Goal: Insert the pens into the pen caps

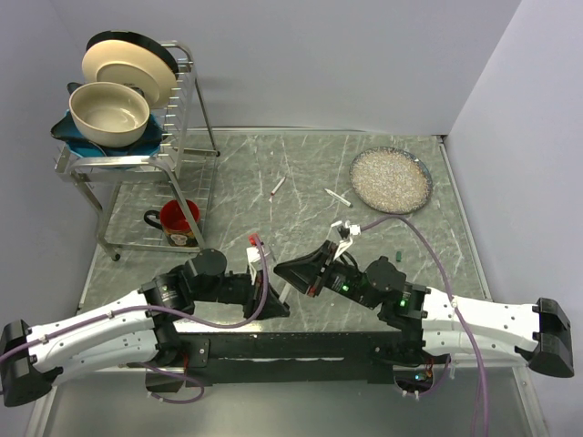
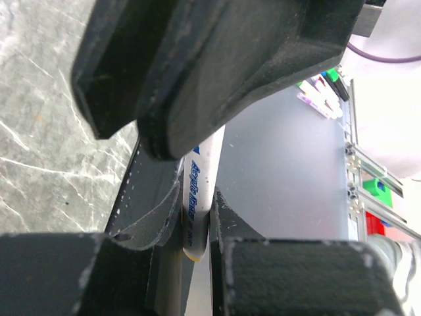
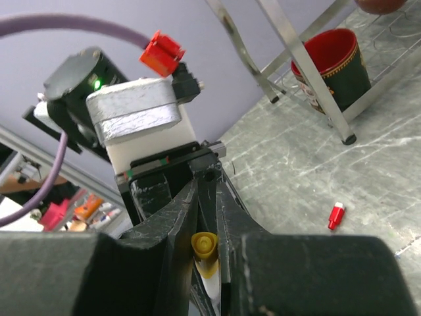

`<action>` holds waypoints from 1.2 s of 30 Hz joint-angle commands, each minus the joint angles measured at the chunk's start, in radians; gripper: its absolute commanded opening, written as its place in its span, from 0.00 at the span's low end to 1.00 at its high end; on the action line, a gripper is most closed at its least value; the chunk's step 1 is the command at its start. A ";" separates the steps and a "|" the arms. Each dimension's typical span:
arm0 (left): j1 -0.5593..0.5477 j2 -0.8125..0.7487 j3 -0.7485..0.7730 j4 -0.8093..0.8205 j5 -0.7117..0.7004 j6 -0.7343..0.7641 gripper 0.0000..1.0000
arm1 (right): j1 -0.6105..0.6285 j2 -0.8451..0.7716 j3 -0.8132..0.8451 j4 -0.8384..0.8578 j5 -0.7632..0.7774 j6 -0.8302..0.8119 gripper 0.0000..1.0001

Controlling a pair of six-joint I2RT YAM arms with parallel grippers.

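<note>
White pen (image 2: 197,172), pinched in the left gripper (image 2: 195,214) over the table's (image 1: 301,159) near edge, meets the yellow cap (image 3: 204,246) clamped in the right gripper (image 3: 206,227), seating unclear; beyond, red cap (image 3: 336,215) and green cap (image 1: 398,250) lie loose, then second pen (image 1: 278,186) and third pen (image 1: 338,197) wait uncapped toward the far edge.

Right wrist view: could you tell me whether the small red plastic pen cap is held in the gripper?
No, the small red plastic pen cap lies loose on the grey marbled table, with nothing touching it.
</note>
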 commanded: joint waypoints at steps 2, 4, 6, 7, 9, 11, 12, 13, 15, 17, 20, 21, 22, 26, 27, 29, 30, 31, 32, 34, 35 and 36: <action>0.165 -0.015 0.126 0.353 -0.263 -0.075 0.01 | 0.137 0.055 -0.074 -0.215 -0.338 0.083 0.00; 0.165 -0.007 0.131 0.343 -0.277 -0.070 0.01 | 0.158 0.099 -0.033 -0.250 -0.287 0.164 0.00; 0.166 -0.014 0.122 0.346 -0.311 -0.065 0.01 | 0.224 0.118 0.004 -0.313 -0.199 0.194 0.00; 0.174 -0.016 0.119 0.352 -0.313 -0.067 0.01 | 0.234 0.150 0.034 -0.338 -0.145 0.212 0.00; 0.188 -0.008 0.120 0.367 -0.290 -0.078 0.01 | 0.255 0.174 0.047 -0.363 -0.092 0.237 0.00; 0.191 0.001 0.135 0.356 -0.290 -0.072 0.01 | 0.272 0.194 0.032 -0.280 -0.103 0.241 0.00; 0.192 0.004 0.139 0.341 -0.296 -0.070 0.01 | 0.277 0.196 0.030 -0.257 -0.117 0.237 0.00; 0.203 -0.001 0.140 0.344 -0.285 -0.072 0.01 | 0.284 0.193 0.019 -0.235 -0.127 0.223 0.00; 0.220 -0.024 0.128 0.344 -0.279 -0.081 0.01 | 0.297 0.169 -0.002 -0.171 -0.131 0.208 0.00; 0.249 -0.036 0.113 0.363 -0.242 -0.101 0.01 | 0.297 0.165 -0.011 -0.165 -0.135 0.189 0.00; 0.263 -0.025 0.113 0.364 -0.202 -0.122 0.01 | 0.297 0.165 -0.005 -0.146 -0.135 0.180 0.00; 0.263 -0.021 0.113 0.361 -0.192 -0.125 0.01 | 0.297 0.152 0.001 -0.151 -0.122 0.177 0.00; 0.263 -0.019 0.108 0.367 -0.167 -0.128 0.01 | 0.298 0.142 0.018 -0.161 -0.102 0.177 0.00; 0.263 -0.041 0.076 0.375 -0.150 -0.133 0.01 | 0.294 0.058 0.087 -0.304 0.113 0.203 0.02; 0.263 -0.051 0.068 0.375 -0.152 -0.134 0.01 | 0.291 0.020 0.104 -0.322 0.151 0.197 0.07; 0.263 -0.057 0.053 0.370 -0.135 -0.133 0.01 | 0.287 -0.012 0.157 -0.365 0.263 0.179 0.11; 0.263 -0.060 0.048 0.370 -0.126 -0.130 0.01 | 0.280 -0.037 0.182 -0.367 0.289 0.168 0.13; 0.263 -0.062 0.039 0.370 -0.121 -0.131 0.01 | 0.277 -0.045 0.194 -0.363 0.323 0.134 0.15; 0.263 -0.064 0.036 0.372 -0.116 -0.133 0.01 | 0.271 -0.046 0.206 -0.355 0.327 0.117 0.20; 0.263 -0.064 0.036 0.369 -0.110 -0.138 0.01 | 0.248 -0.028 0.249 -0.366 0.330 0.091 0.25; 0.263 -0.061 0.037 0.369 -0.101 -0.136 0.01 | 0.240 -0.007 0.263 -0.364 0.314 0.084 0.32; 0.263 -0.059 0.039 0.363 -0.092 -0.136 0.01 | 0.229 0.003 0.286 -0.366 0.305 0.076 0.36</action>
